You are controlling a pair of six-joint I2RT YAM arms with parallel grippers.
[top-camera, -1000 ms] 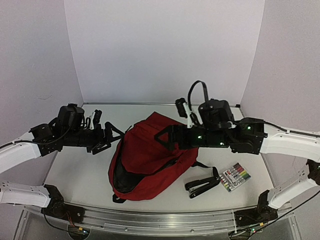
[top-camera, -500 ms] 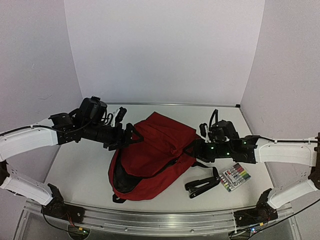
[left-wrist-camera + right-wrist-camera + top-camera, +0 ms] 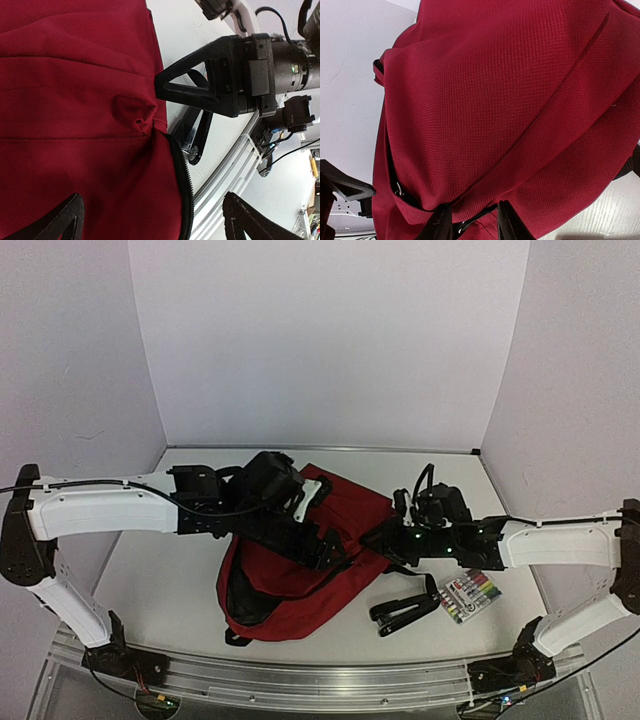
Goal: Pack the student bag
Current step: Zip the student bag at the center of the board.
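Between the right gripper's (image 3: 468,227) matt black plastic fingers (image 3: 439,225), the backpack's (image 3: 510,100) red cloth shows a coarse, matt weave.

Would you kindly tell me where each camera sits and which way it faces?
Top external: above and behind the arms, looking down at the table, both arms, left hand, right hand and student bag.
Left wrist: over the bag, facing the right hand; own open fingers frame the bottom.
Right wrist: close to the bag's side; own fingers close in on the fabric.
Shared: top and left wrist both show the right hand on the bag.
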